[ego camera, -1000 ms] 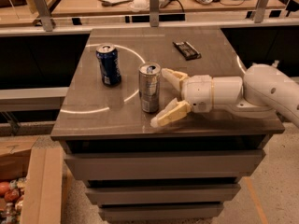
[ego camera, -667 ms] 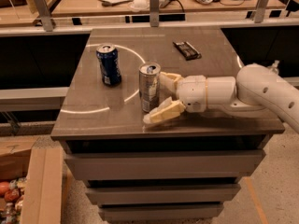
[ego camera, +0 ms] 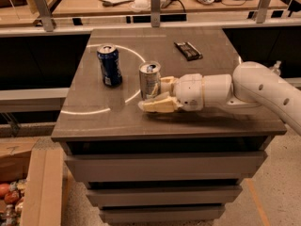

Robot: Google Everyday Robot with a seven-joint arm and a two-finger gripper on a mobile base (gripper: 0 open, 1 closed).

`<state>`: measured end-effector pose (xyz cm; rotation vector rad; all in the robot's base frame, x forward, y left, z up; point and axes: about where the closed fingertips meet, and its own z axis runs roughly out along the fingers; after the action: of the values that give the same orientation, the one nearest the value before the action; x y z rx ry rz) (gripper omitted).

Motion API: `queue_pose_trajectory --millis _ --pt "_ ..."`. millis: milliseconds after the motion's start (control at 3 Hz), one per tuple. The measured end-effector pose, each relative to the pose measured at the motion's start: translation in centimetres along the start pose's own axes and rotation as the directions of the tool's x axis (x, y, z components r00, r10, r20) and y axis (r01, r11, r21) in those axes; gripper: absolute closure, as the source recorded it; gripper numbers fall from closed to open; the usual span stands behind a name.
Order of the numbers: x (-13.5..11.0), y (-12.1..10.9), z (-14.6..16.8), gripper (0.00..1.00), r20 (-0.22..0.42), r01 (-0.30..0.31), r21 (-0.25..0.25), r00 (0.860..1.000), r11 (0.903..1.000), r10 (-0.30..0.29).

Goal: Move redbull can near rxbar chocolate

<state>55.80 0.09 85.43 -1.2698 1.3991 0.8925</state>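
The redbull can point(ego camera: 149, 80), a slim silver can with a pull-tab top, stands upright near the middle of the brown table point(ego camera: 207, 117). My gripper point(ego camera: 157, 94) reaches in from the right on a white arm. Its cream fingers point(ego camera: 159, 105) sit on either side of the can's lower half, closing on it. The rxbar chocolate point(ego camera: 188, 50), a flat dark bar, lies at the table's back right, well behind the can and the gripper.
A shorter dark blue can point(ego camera: 109, 65) stands left of the redbull can. A white curved line point(ego camera: 133, 55) runs across the tabletop. A railing and a desk with papers lie behind. A box with items point(ego camera: 11, 197) stands on the floor at the left.
My gripper has moved left around the redbull can and its fingers are closing in on it. The can stands in the same spot.
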Motion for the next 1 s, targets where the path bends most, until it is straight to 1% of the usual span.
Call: queue_pose_trajectory --millis 333,667,1000 --pt "-1.5 -1.1 -1.8 0.92 0.006 0.036 0.08 0.999 0.9962 -0.037" --pt "-3.7 -2.7 -5.8 1.0 -0.003 0.094 0.219 0.995 0.9711 -0.096" --pt "-5.1 -4.0 -11.0 1.0 -0.05 0.139 0.375 0.99 0.9167 -0.13"
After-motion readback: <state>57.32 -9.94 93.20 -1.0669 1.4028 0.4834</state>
